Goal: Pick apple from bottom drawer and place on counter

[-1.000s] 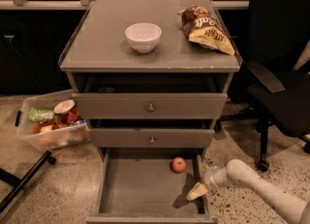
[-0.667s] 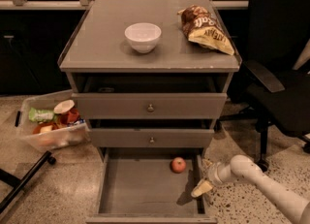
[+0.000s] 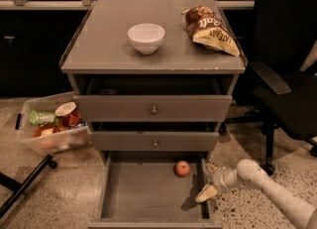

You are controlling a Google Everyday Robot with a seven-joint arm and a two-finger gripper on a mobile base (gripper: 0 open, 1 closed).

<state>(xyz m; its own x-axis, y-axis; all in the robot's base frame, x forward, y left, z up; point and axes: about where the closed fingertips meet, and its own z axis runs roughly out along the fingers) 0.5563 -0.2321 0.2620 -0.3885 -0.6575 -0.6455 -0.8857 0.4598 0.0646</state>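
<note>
The apple (image 3: 182, 168), small and red-orange, lies on the floor of the open bottom drawer (image 3: 143, 193), near its back right corner. My gripper (image 3: 209, 180) hangs over the drawer's right wall, in front of the apple and to its right, a short way from it. It is open and empty, with one pale fingertip (image 3: 206, 193) low over the drawer's right edge. The counter (image 3: 104, 44) is the grey cabinet top above the drawers.
A white bowl (image 3: 146, 37) and a chip bag (image 3: 210, 28) sit on the counter. Two shut drawer fronts with knobs (image 3: 154, 109) are above the open drawer. A clear bin of food items (image 3: 52, 126) stands on the floor at left. A black office chair (image 3: 287, 74) stands at right.
My gripper and arm have shifted slightly to the right, from inside the drawer toward its right wall. The apple has not moved.
</note>
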